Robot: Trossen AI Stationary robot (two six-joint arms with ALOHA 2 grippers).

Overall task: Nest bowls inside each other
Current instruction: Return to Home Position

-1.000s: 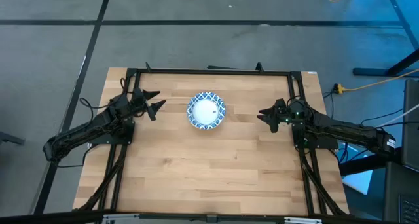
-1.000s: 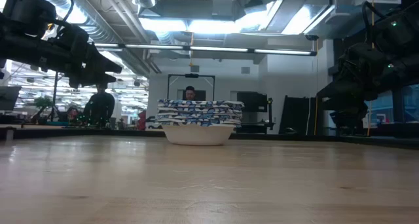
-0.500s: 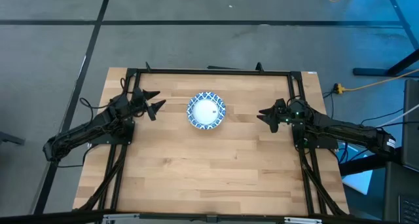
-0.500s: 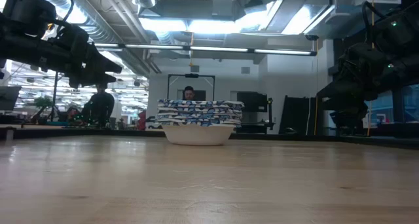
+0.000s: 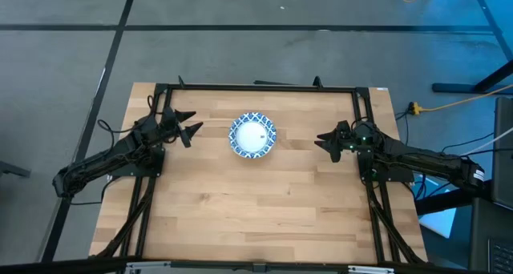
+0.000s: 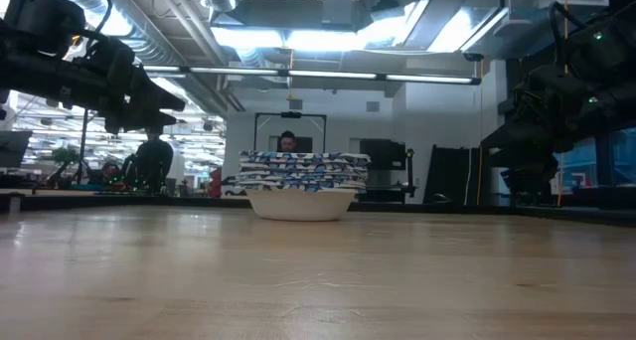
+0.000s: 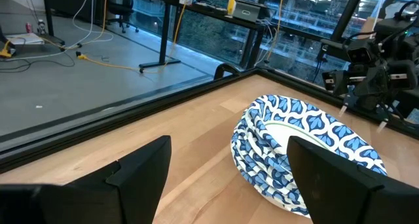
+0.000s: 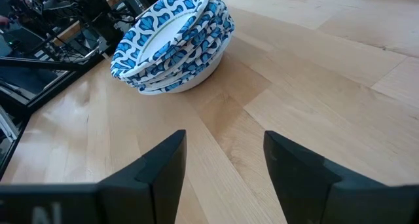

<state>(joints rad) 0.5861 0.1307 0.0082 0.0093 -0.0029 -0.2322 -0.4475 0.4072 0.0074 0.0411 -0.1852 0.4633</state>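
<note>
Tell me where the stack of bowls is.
In the high view the stack of bowls stands on the table, above centre in the picture, between the open left gripper and open right gripper, touching neither.

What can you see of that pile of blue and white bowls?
The stack of bowls is one upright pile, nested together: blue-and-white patterned rims layered at the side, a plain white centre on top, a white underside on the lowest bowl. They look like paper. It rests on the wooden table, touching nothing else. The left gripper and right gripper hang open on either side, apart from it.
</note>
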